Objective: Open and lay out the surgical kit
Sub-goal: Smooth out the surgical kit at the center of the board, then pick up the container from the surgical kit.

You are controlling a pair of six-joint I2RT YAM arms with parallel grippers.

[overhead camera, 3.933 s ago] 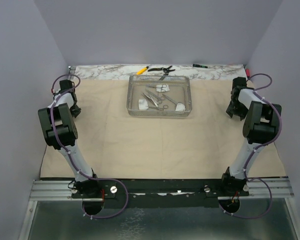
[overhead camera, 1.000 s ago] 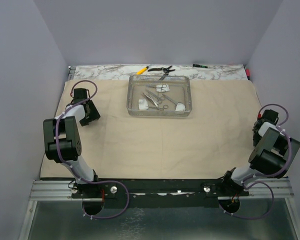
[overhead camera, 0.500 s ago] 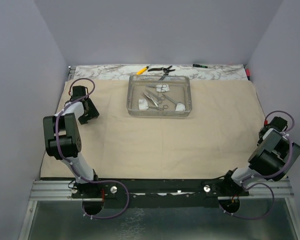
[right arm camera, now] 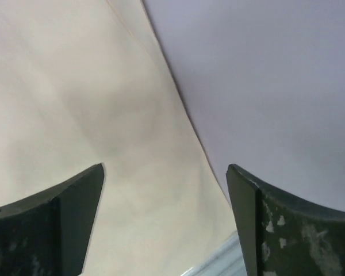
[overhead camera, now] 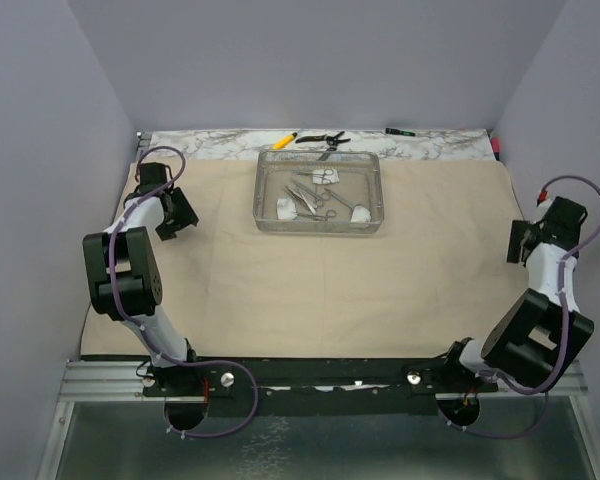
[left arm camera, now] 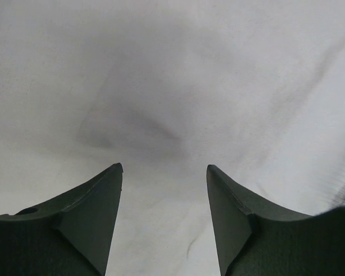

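The beige cloth wrap (overhead camera: 320,275) lies spread flat over the table. The metal wire-mesh tray (overhead camera: 319,192) stands on it at the back middle and holds steel clamps (overhead camera: 310,195), tweezers and white gauze balls (overhead camera: 361,216). My left gripper (overhead camera: 183,212) is open and empty, low over the cloth's left part, far left of the tray; its wrist view shows only bare cloth (left arm camera: 161,86) between the fingers (left arm camera: 92,213). My right gripper (overhead camera: 518,243) is open and empty at the cloth's right edge (right arm camera: 178,103), by the side wall.
Black-handled pliers (overhead camera: 323,138), a yellow pen (overhead camera: 285,140) and a small green-tipped tool (overhead camera: 399,131) lie on the marbled strip behind the tray. Grey walls (overhead camera: 570,130) close in both sides. A metal rail (overhead camera: 310,378) runs along the near edge.
The right arm has swung up and back from the near right corner, its gripper now higher along the right cloth edge. The left gripper has shifted slightly back and left.
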